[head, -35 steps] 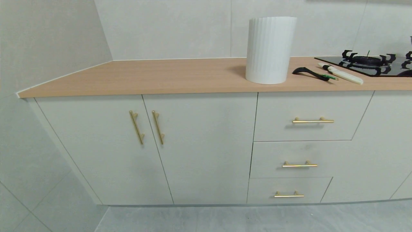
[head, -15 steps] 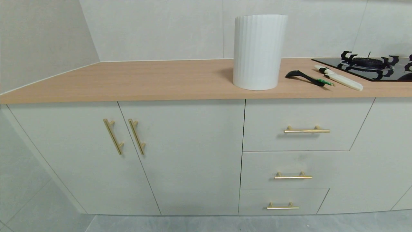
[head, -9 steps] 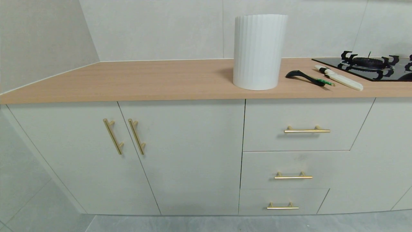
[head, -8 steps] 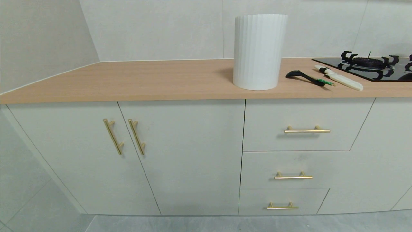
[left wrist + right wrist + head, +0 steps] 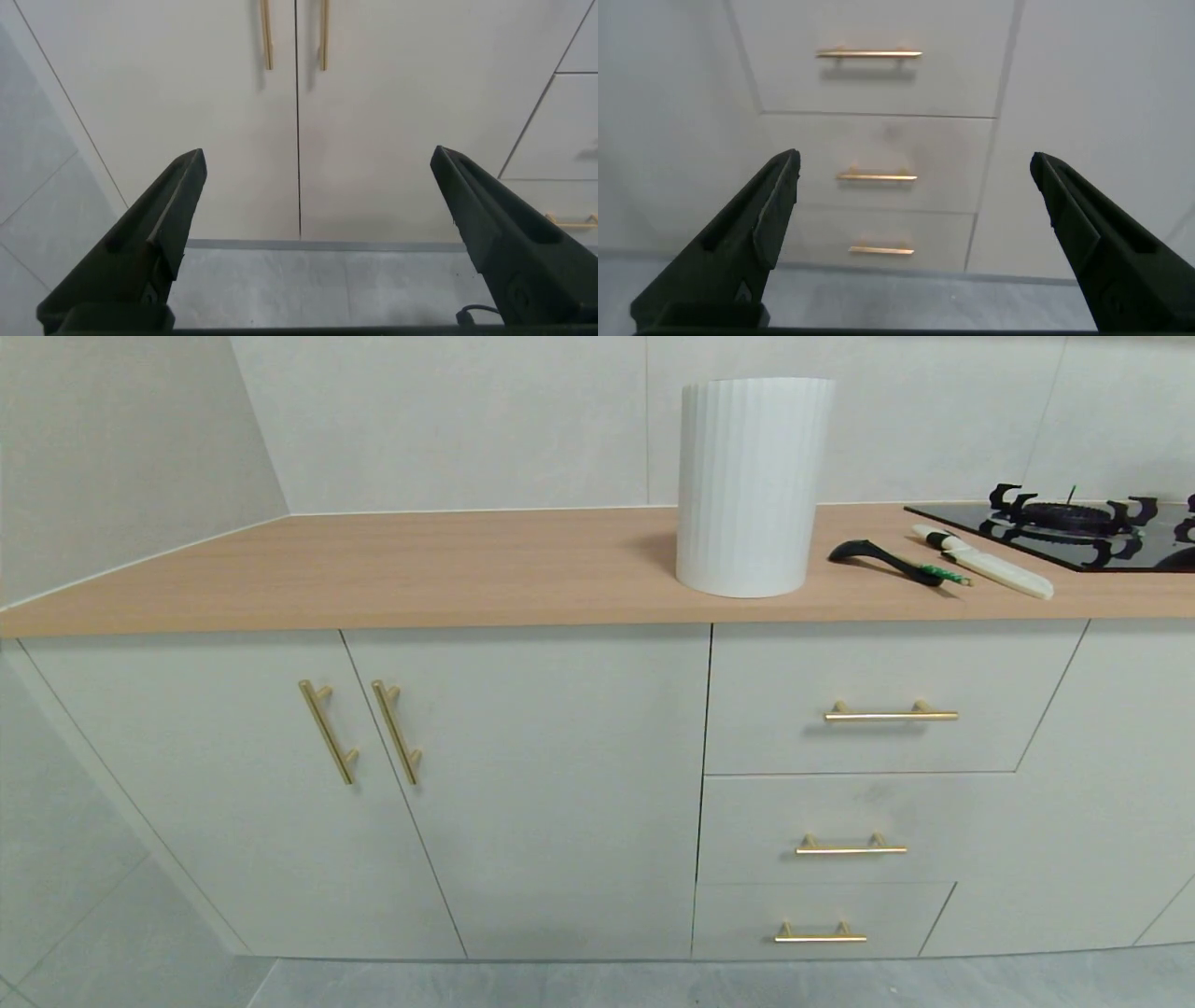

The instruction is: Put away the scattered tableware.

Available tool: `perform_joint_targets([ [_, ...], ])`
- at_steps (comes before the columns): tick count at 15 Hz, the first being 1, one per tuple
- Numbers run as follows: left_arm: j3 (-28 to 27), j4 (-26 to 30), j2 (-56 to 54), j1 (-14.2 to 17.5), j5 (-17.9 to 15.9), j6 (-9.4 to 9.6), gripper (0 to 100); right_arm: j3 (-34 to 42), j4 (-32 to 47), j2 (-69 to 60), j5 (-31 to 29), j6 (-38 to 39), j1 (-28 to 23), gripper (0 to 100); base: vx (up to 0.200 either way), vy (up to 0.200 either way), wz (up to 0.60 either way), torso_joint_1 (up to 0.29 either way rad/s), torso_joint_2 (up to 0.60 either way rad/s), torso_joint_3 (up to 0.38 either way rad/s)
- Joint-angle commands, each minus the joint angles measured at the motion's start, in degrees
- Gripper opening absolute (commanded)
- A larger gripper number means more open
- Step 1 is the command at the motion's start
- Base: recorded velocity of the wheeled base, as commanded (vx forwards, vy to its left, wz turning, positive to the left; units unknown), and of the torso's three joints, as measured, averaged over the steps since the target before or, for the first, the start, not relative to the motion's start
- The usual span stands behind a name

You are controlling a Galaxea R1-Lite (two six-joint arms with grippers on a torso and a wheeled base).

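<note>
Both arms are low, in front of the cabinet fronts. Left pincer (image 5: 316, 159): jaws spread wide, nothing in it, facing the double doors (image 5: 299, 140) with their two vertical handles. Right pincer (image 5: 913, 161): same, wide apart and empty, facing the drawer stack (image 5: 878, 121), three bar handles one above another.

Task items are all up on the surface (image 5: 420, 560), right of centre, well above both pincers.
- Black ladle (image 5: 882, 560) lies flat just right of the white ribbed canister (image 5: 752, 485), not touching it. Bowl end is toward the canister, handle runs diagonally to the front-right.
- Green-tipped piece (image 5: 949, 576) sits at the ladle's handle end. Can't tell if it's part of the ladle or separate.
- White utensil with a black band (image 5: 980, 565) lies just beside, roughly parallel on the same diagonal, far end near the hob (image 5: 1074, 527) corner.

Judgement: the right arm is nearer, since the items sit above the drawer stack it faces. The move is up past the front edge, then down onto a handle with the jaws set across the diagonal. The canister is presumably the holder, so the carry goes left and over its tall rim.

Room: only a narrow strip between the items and the front edge. Hob grates crowd the right, the canister the left. Most room to move is the long stretch of surface left of the canister. Wall is behind.
</note>
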State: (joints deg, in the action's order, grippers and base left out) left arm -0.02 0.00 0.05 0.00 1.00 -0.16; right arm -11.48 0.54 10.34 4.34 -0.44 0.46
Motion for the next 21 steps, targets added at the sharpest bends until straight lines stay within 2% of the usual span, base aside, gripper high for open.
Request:
perform_joint_targets([
  [1, 0.02, 0.0, 0.04, 0.0, -0.03, -0.02, 100, -5.83, -0.18, 17.88, 3.13, -1.14, 1.73, 100, 0.0, 0.0, 0.0, 0.0, 0.0, 0.0],
  [3, 0.02, 0.0, 0.04, 0.0, 0.06, -0.02, 100, -7.41, -0.27, 26.31, 3.13, -1.41, 3.23, 100, 0.0, 0.0, 0.0, 0.0, 0.0, 0.0],
  [6, 0.02, 0.0, 0.04, 0.0, -0.03, -0.02, 100, -8.91, -4.49, 40.99, 3.04, -1.41, 6.74, 100, 0.0, 0.0, 0.0, 0.0, 0.0, 0.0],
  [12, 0.02, 0.0, 0.04, 0.0, -0.03, -0.02, 100, -11.28, -22.33, 68.59, 2.16, -1.32, 7.01, 100, 0.0, 0.0, 0.0, 0.0, 0.0, 0.0],
  [21, 0.02, 0.0, 0.04, 0.0, 0.06, -0.02, 100, -15.5, -40.88, 96.36, 0.58, -0.79, 7.27, 100, 0.0, 0.0, 0.0, 0.0, 0.0, 0.0],
])
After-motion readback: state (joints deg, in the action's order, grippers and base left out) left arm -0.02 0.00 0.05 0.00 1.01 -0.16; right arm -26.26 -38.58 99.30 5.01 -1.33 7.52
